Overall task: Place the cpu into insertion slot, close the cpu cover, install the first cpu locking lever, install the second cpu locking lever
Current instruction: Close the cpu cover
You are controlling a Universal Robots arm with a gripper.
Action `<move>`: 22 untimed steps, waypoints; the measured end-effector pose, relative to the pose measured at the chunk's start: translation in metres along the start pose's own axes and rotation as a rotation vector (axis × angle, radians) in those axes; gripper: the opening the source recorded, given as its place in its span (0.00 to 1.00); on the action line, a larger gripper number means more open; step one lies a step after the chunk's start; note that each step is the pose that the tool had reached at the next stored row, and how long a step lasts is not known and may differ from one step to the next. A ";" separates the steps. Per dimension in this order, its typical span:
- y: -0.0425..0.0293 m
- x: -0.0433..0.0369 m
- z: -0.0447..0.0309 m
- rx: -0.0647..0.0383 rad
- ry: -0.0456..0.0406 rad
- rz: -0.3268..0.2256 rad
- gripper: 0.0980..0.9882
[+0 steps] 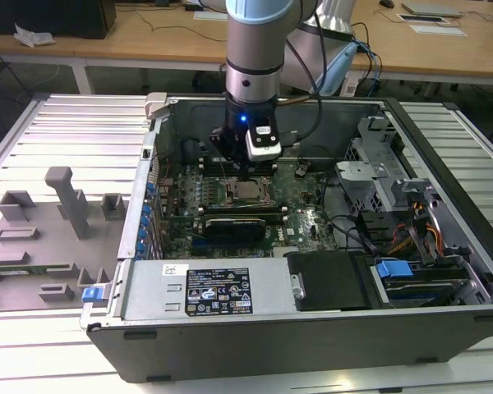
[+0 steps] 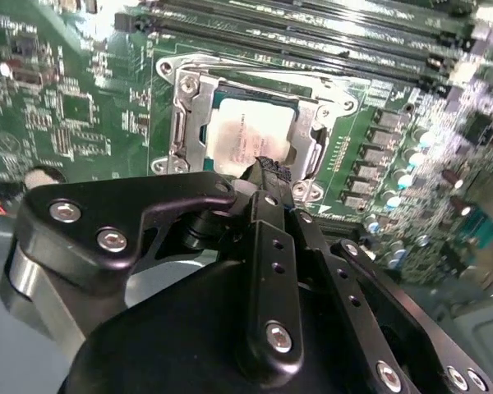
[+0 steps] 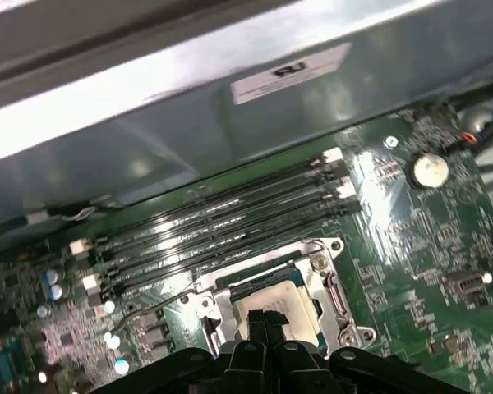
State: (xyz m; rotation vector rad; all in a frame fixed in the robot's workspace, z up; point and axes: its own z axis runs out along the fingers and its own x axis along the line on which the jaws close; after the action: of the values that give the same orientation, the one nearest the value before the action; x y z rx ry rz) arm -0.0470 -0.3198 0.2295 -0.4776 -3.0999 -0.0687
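Standing closed, the tool (image 2: 267,170) overlaps the cpu (image 2: 248,135) edge.

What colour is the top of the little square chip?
Pale silvery beige; the chip shows best in the second wrist view.

cpu (image 2: 248,135): pale silvery-beige metal top, dull sheen
insertion slot (image 2: 183,123): bright bare-metal rim
gripper (image 2: 267,168): matt black links, shiny metal screws
motherboard (image 2: 82,107): glossy green board
computer case (image 1: 312,336): matt grey sheet metal
table (image 1: 66,123): ribbed silvery metal
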 end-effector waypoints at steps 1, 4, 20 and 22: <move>0.0000 0.0000 0.0001 0.000 0.0009 -0.022 0.01; 0.0000 0.0000 0.0004 0.001 0.0035 -0.083 0.01; -0.0088 -0.0027 0.0043 0.003 -0.0273 -0.289 0.01; -0.0122 -0.0038 0.0047 0.003 -0.0269 -0.300 0.01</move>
State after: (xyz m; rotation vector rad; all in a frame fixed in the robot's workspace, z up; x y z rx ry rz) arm -0.0471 -0.3323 0.2242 -0.0103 -3.1693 -0.0593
